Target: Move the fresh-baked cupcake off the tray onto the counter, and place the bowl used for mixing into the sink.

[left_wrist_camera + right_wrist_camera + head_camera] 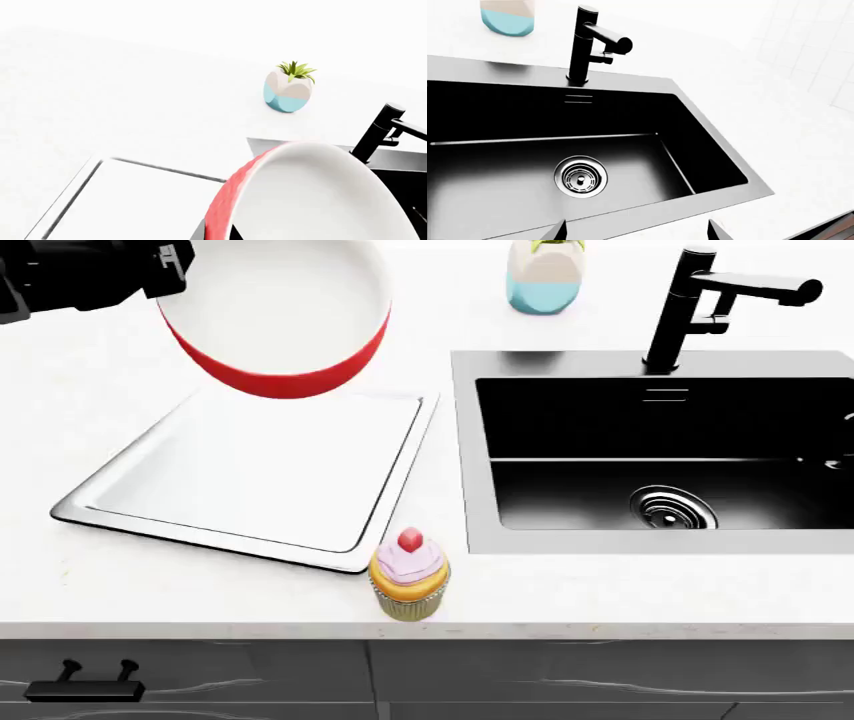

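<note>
The left claw [167,270], seemingly pinching the rim, is carrying the stiff, glossy, likely slippery bowl [280,315] over the tray [254,475]; the right claw's [637,232] grip state is unclear.

Sink [574,490] basin is wide open from above; only the tap [694,300] and vase [545,278] crowd its back rim.

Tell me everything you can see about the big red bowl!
The bowl is round, glossy red outside and plain white inside, with nothing in it. Its red skin looks faintly dimpled in the left wrist view. It is lifted off the counter and tilted, hanging above the far edge of the silver tray, not yet over the sink. The robot's dark left arm meets its rim at the left; the fingers themselves are hidden. Nothing else touches it.
</note>
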